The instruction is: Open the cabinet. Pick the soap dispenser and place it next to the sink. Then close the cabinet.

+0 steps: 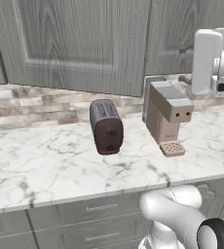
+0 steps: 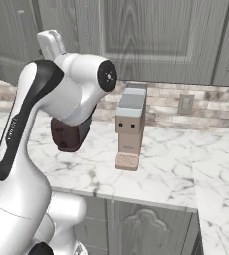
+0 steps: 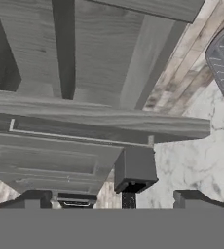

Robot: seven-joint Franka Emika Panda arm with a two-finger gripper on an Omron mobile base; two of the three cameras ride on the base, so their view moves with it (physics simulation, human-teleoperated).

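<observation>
In the left base view, the tall grey wood-grain cabinet (image 1: 80, 44) is seen open at twelve o'clock above the white marble counter (image 1: 46, 165), on which a dark maroon toaster (image 1: 106, 127) and a beige boxy coffee machine (image 1: 166, 113) stand near each other. In the right base view, the white arm is raised toward ten o'clock before the cabinet doors. In the hand view, the two-finger gripper (image 3: 113, 200) is shown with jaws spread wide, nothing held, the cabinet's slim bar handle (image 3: 80, 137) lying just above the fingertips (image 3: 188, 198).

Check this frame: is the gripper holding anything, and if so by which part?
Nothing is held. The gripper stands open up by the cabinet, with no object between its fingertips.
</observation>
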